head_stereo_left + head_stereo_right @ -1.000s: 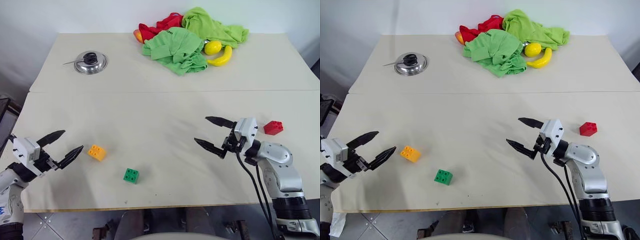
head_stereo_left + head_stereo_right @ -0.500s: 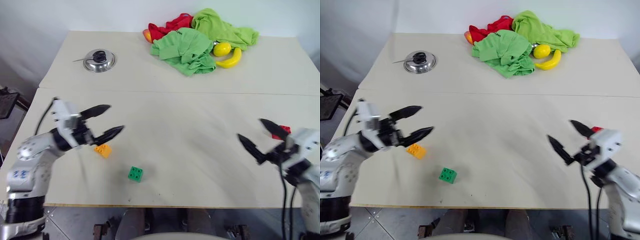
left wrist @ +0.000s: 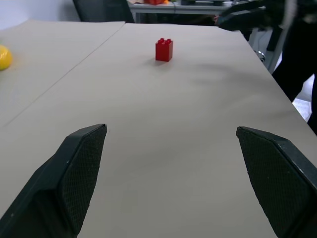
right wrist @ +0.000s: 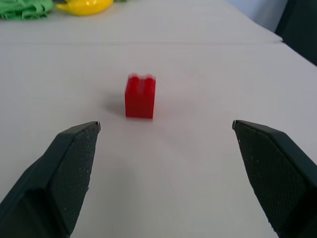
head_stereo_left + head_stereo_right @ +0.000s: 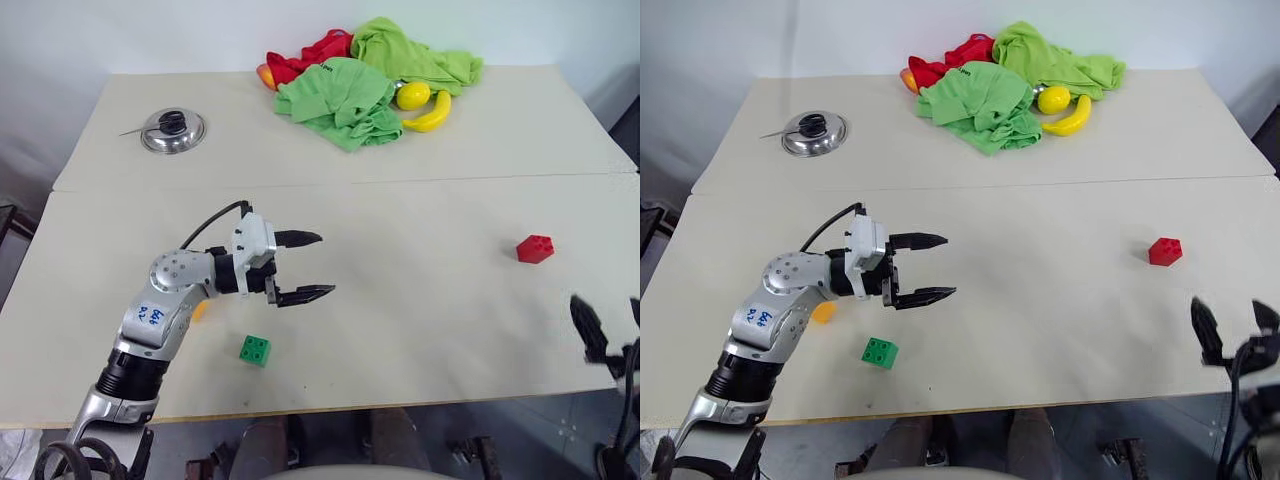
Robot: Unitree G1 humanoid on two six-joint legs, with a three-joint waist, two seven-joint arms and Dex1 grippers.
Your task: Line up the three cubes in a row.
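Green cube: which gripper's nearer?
Left. The left gripper hovers just above and beside the green cube; the right gripper is far off at the table's right edge.

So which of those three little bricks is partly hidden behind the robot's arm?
The orange-yellow brick: only a sliver peeks out behind the left arm. The green brick and red brick sit in full view.

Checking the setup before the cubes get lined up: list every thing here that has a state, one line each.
left gripper: open, empty, above the table.
right gripper: open, empty, at the table's near edge.
red cube: upright, alone, far right.
green cube: studs up, free.
orange-yellow cube: partly hidden behind the left arm.
green cloth: crumpled.
pot lid: knob up.
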